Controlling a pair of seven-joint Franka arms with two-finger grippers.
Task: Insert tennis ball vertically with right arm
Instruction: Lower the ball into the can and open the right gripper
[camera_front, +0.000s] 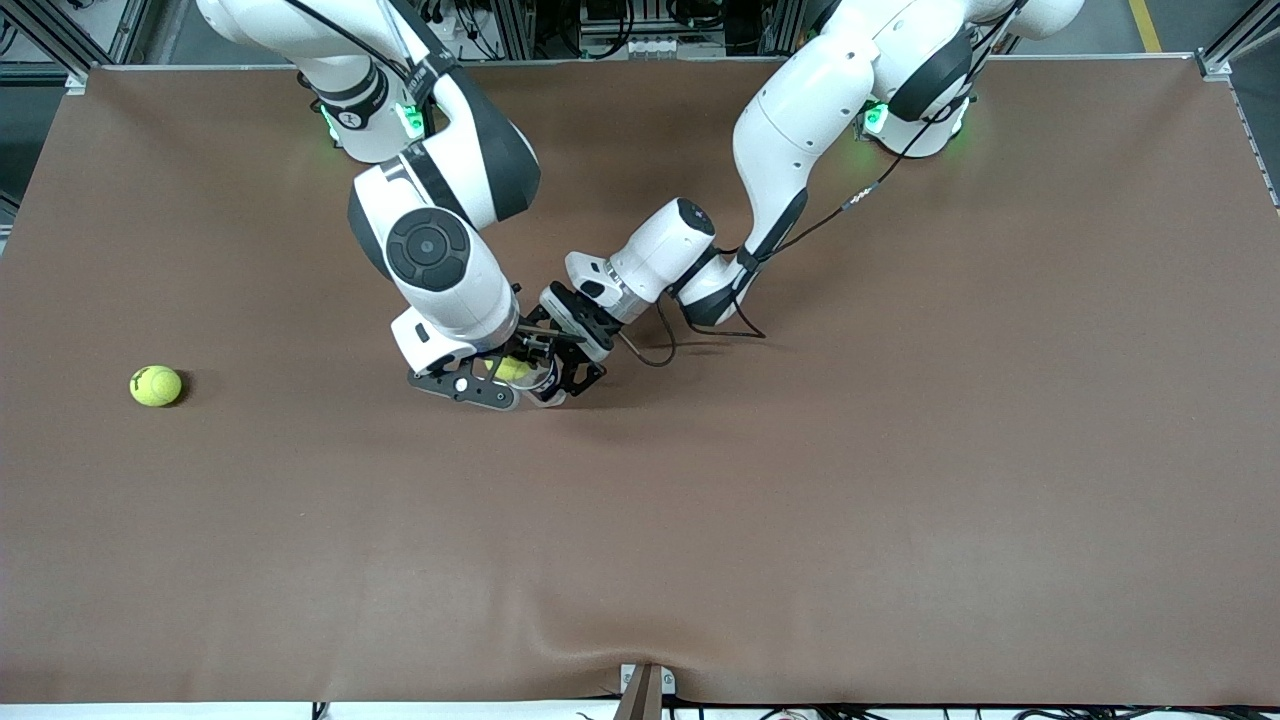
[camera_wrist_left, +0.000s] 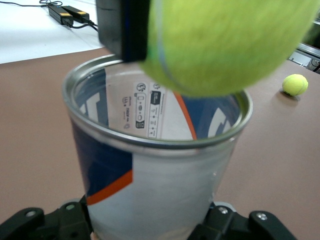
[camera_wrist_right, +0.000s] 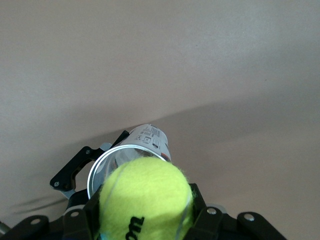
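Right gripper (camera_front: 512, 372) pinches a fuzzy yellow-green tennis ball (camera_wrist_right: 145, 200) over the clear, metal-rimmed ball can (camera_wrist_left: 160, 170) at frame centre; left gripper (camera_front: 570, 375) clamps that can. Second yellow-green ball (camera_front: 156, 386) sits frame left.

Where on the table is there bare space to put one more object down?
The brown table is bare along the front camera's edge and toward the left arm's end. A loose tennis ball lies toward the right arm's end. The middle is crowded: the left gripper holds the can, the right gripper a ball over it.
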